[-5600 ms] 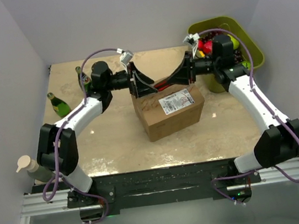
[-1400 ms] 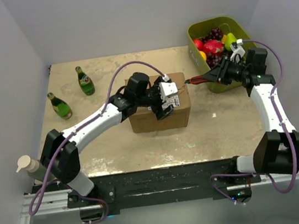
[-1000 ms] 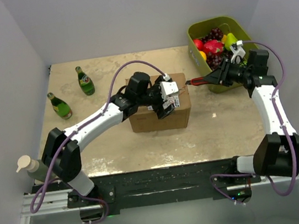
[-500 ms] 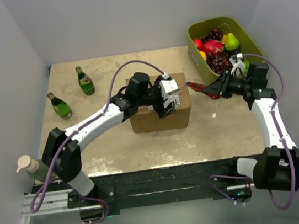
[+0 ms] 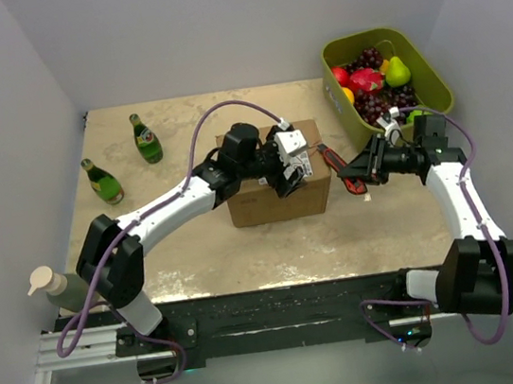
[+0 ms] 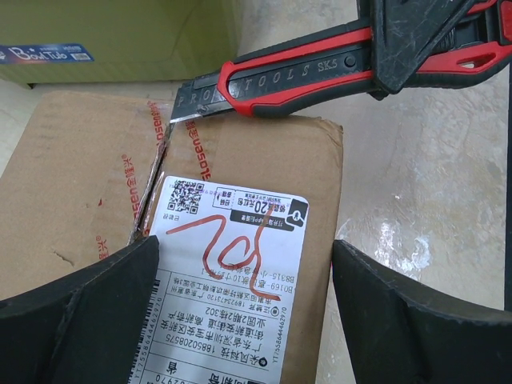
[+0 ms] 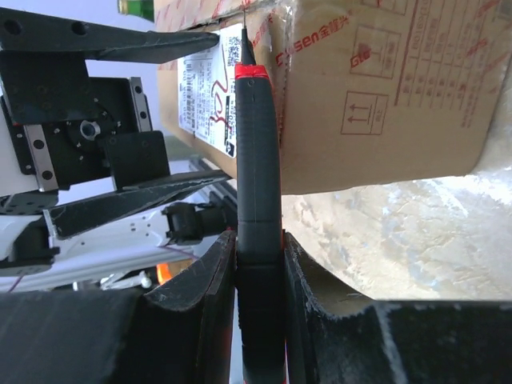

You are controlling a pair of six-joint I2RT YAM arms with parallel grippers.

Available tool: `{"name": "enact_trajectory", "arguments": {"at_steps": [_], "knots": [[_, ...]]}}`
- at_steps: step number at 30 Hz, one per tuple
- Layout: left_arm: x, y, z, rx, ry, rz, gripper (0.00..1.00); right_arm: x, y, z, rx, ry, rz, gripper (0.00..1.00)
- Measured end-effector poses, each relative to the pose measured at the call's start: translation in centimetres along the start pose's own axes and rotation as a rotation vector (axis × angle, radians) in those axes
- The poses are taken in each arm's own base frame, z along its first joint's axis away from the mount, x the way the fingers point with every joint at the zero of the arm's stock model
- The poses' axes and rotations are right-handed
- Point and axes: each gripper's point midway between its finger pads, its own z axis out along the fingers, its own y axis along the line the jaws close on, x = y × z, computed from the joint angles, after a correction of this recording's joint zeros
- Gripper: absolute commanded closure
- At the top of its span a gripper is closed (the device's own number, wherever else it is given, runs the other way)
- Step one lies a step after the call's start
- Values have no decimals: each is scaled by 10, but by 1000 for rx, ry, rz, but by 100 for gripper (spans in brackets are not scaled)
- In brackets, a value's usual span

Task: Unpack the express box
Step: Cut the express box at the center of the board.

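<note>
The express box (image 5: pixel 268 205) sat near the middle of the table (image 5: pixel 199 257), flat on its base. Its long axis ran from 9 to 3 o'clock in the overhead view. The white label (image 6: pixel 228 256) lay on its top face towards the 3 o'clock end, with a red scrawl across it. A taped seam (image 6: pixel 152 172) ran along the top, following the long axis.

The left arm (image 5: pixel 168 206) reached in from 8 o'clock, and the left jaws hung over the box's 3 o'clock end. They stood wide apart with nothing between them but the label below (whether either finger (image 6: pixel 80 320) touched the cardboard could not be told).

The right jaws were clamped on the handle of a red and black utility knife (image 5: pixel 337 163), just off the box's 3 o'clock end. The knife pointed towards 11 o'clock. From the left wrist it lay across the far top edge of the box, with its blade tip at the end of the seam. From the right wrist the blade pointed straight at that top edge, beside the label.

An olive tub (image 5: pixel 432 81) of fruit stood at 2 o'clock, close beside the box. Two green bottles (image 5: pixel 146 139) stood at 10 o'clock, and a pump bottle (image 5: pixel 55 285) at the 8 o'clock edge
</note>
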Motion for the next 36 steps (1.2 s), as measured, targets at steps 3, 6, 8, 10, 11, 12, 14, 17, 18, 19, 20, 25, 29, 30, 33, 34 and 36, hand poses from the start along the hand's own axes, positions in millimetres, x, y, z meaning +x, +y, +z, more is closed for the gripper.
{"name": "enact_trajectory", "arguments": {"at_steps": [3, 6, 8, 10, 11, 12, 14, 17, 18, 19, 20, 25, 29, 30, 33, 34, 36], "knots": [[-1, 1, 1, -3, 0, 0, 15, 0, 1, 0, -2, 18, 10, 100], [-2, 1, 1, -6, 1, 6, 15, -2, 3, -5, 22, 30, 2, 100], [-1, 0, 1, -7, 2, 10, 14, -5, 5, -12, 56, 30, -22, 100], [-1, 0, 1, -7, 4, 17, 15, -10, 10, -21, 83, 21, -75, 100], [0, 0, 1, -7, 4, 23, 15, -12, 13, -25, 92, 16, -99, 100], [1, -1, 1, -5, 5, 27, 15, -13, 15, -28, 98, 12, -114, 100], [2, -3, 1, -2, 5, 37, 15, -10, 16, -31, 106, 13, -134, 100], [2, -5, 1, -1, 1, 43, 15, -3, 12, -32, 116, 31, -120, 100], [2, -5, 0, 0, 0, 47, 15, -1, 9, -31, 124, 37, -111, 100], [2, -5, 1, 1, 0, 48, 15, 1, 5, -31, 132, 43, -100, 100], [2, -5, 1, 1, 0, 49, 15, 1, 4, -30, 135, 48, -92, 100], [2, -6, 1, 3, 0, 57, 15, 1, -5, -29, 161, 60, -88, 100], [1, -8, 2, 8, 1, 61, 15, 1, -5, -29, 163, 62, -89, 100], [1, -9, 2, 8, 1, 61, 15, 1, -6, -29, 163, 61, -89, 100], [1, -9, 2, 7, 1, 62, 15, -2, -8, -27, 163, 60, -89, 100], [1, -9, 2, 7, 1, 62, 15, -3, -9, -26, 163, 60, -87, 100], [1, -9, 2, 7, 1, 63, 15, -7, -13, -24, 165, 66, -76, 100]]}}
